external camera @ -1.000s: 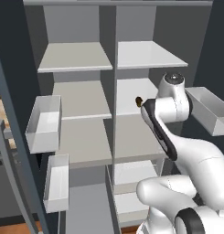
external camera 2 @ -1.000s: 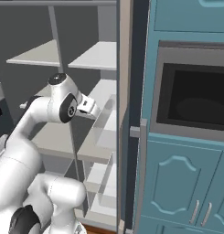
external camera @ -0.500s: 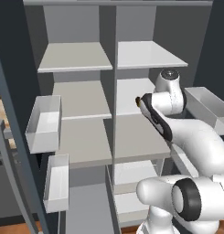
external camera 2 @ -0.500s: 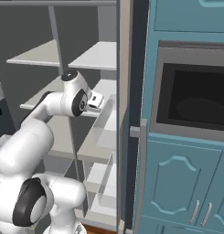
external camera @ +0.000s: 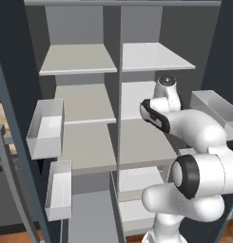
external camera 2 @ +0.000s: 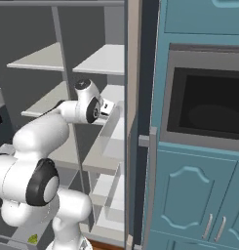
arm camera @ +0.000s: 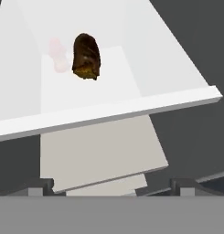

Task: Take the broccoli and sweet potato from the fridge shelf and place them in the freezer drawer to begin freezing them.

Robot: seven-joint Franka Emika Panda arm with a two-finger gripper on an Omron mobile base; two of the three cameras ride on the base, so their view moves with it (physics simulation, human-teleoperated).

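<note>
The sweet potato (arm camera: 86, 55), a dark brown oblong lump with an orange underside, lies well back on a white fridge shelf (arm camera: 131, 109) in the hand view. My gripper (arm camera: 112, 186) is open, level with the shelf's front edge and short of the sweet potato, with nothing between its fingertips (arm camera: 40, 185). From the base cameras the gripper (external camera: 153, 114) (external camera 2: 107, 106) reaches into the fridge's right-hand column at middle-shelf height. The broccoli, a small green lump, shows at the bottom left of the right base view.
Two pale door bins (external camera: 44, 128) (external camera: 58, 190) hang on the open left door, and another bin (external camera: 213, 107) sits at the right. White drawers (external camera: 137, 182) lie below the shelves. A dark oven (external camera 2: 209, 105) and teal cabinets (external camera 2: 189, 195) flank the fridge's edge.
The arm has pushed the hand further in toward the middle right shelf, its elbow swinging up. The gripper has stayed open.
</note>
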